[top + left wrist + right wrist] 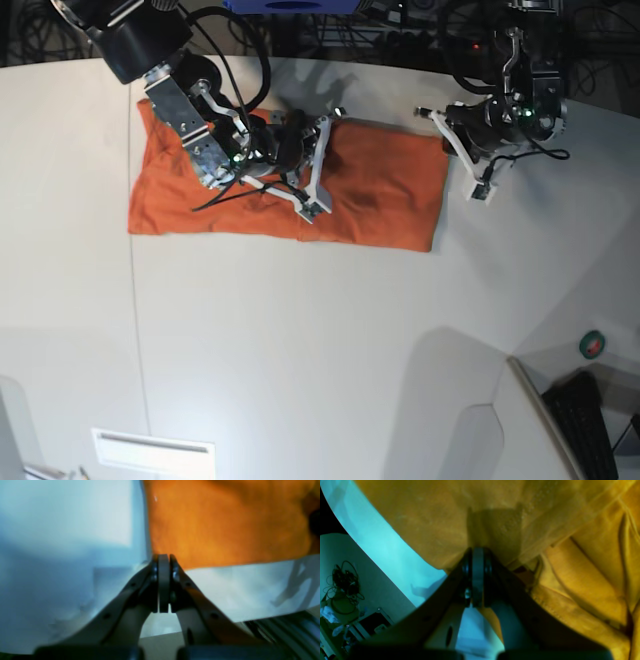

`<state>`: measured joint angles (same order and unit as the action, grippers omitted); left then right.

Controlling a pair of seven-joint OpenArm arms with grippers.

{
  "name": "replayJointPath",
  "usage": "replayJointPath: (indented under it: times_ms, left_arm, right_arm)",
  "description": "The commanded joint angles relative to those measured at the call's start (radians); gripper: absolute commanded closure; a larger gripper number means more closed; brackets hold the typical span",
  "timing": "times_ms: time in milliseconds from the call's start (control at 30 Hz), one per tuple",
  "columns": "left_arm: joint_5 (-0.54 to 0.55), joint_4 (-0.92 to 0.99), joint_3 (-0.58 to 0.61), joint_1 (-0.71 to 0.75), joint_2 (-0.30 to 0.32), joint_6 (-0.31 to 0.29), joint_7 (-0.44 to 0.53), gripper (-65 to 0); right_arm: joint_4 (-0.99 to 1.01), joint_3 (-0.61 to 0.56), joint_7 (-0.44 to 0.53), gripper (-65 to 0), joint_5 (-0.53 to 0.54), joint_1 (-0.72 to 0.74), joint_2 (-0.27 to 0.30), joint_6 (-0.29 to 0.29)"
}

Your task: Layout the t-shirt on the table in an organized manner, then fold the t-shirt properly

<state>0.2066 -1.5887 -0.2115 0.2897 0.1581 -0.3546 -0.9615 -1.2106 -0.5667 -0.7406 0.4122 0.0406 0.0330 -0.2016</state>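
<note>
On the table [300, 350] lies the t-shirt [380, 195], no writing legible; left hand [163, 557] clenched, empty; right hand [477, 551] clenched, pinching the cloth.

Green tape roll [594, 345] and black keyboard [580, 412] lower right; tangled cables [400, 20] behind.

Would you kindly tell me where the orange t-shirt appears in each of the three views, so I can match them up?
Left wrist: the t-shirt fills the upper right, its hem corner just beyond the shut left claw.
Right wrist: it covers the top and right, behind the shut right claw.
Base: it lies as a long band at upper centre, the right arm above its middle.
Shared landmark: the white table bordering the shirt's edge.
</note>
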Motion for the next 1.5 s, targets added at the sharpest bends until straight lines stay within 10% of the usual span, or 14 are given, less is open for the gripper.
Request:
replayJointPath:
  times_ms: [0, 1233, 1467]
  left_arm:
    - [0.003, 0.000, -0.003, -0.013, 0.008, -0.001, 0.022, 0.0]
    - [0.015, -0.022, -0.042, -0.102, -0.051, -0.007, -0.046, 0.0]
    - [0.113, -0.141, -0.383, -0.048, -0.005, -0.142, -0.046, 0.0]
  right_arm:
    - [-0.004, 0.001, -0.021, 0.0, -0.026, 0.006, 0.005, 0.006]
    - [-0.321, 0.012, -0.147, 0.0, -0.020, -0.026, 0.034, 0.006]
    - [-0.539, 0.463, -0.205, 0.0, -0.017, -0.163, 0.009, 0.004]
